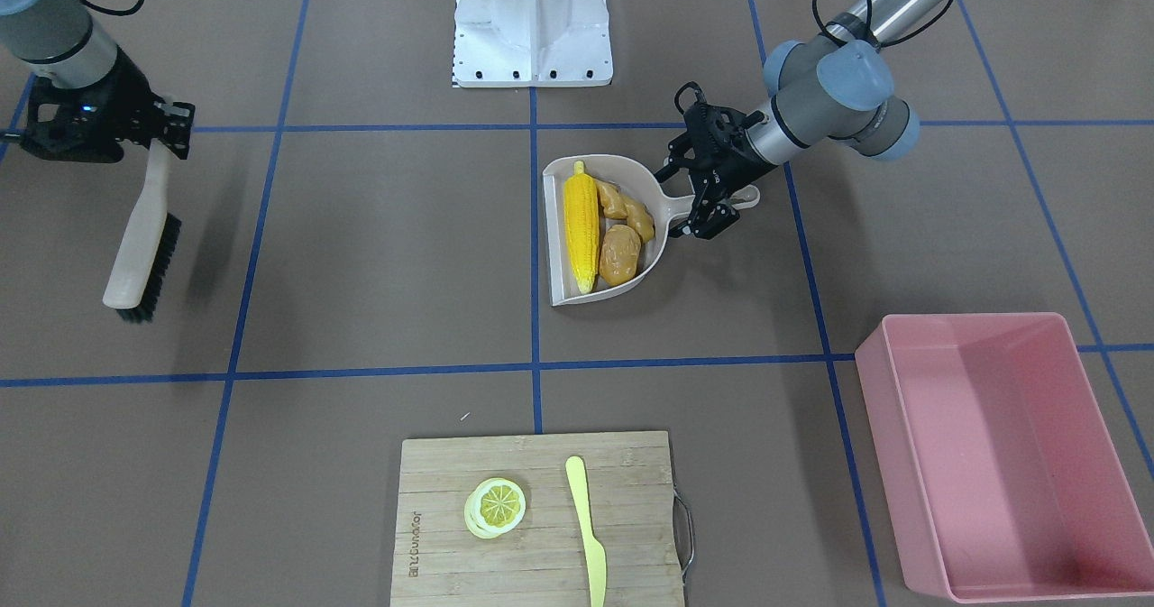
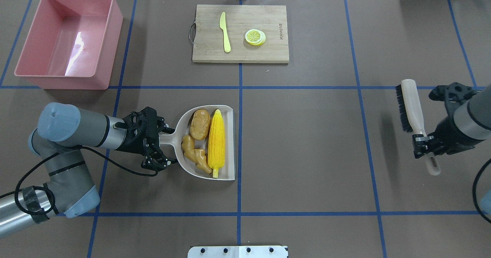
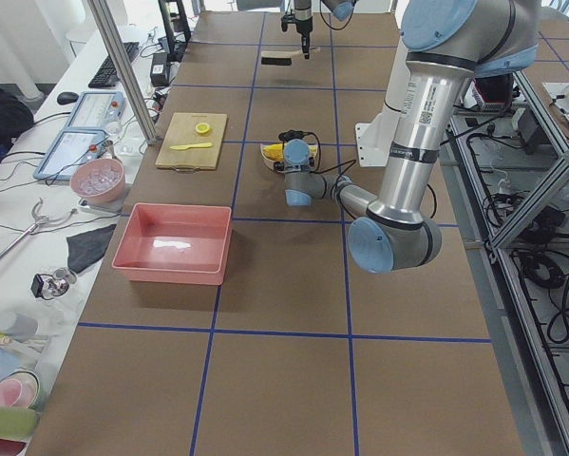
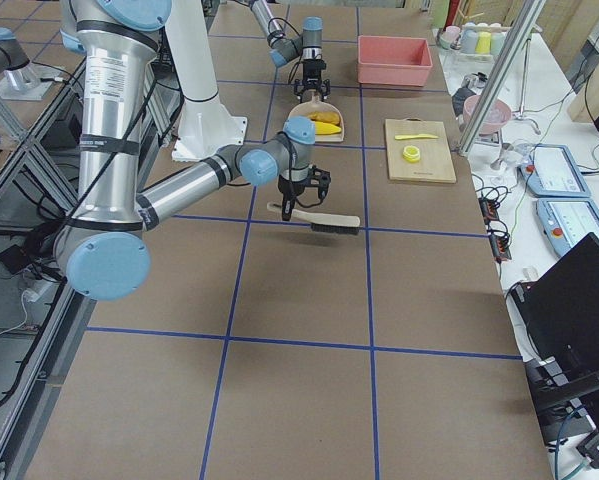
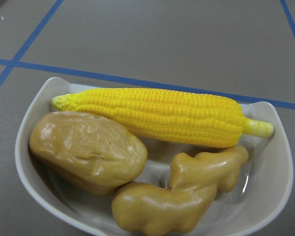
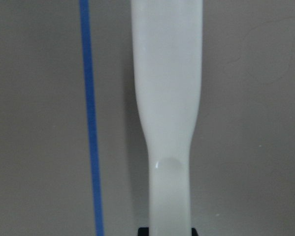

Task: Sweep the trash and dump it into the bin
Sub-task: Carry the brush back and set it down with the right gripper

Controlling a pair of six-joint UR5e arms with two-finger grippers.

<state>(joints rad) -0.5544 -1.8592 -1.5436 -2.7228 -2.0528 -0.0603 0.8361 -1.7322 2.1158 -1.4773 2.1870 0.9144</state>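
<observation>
The yellow corn cob, the brown potato and the tan ginger root lie together in the beige dustpan, left of the table's middle. My left gripper is open around the dustpan's handle. The left wrist view shows the corn, potato and ginger close up in the pan. The pink bin stands empty at the far left. My right gripper is shut on the handle of a brush, held above the table at the right.
A wooden cutting board at the far middle carries a yellow knife and a lemon slice. Blue tape lines grid the brown table. The white robot base stands at the near edge.
</observation>
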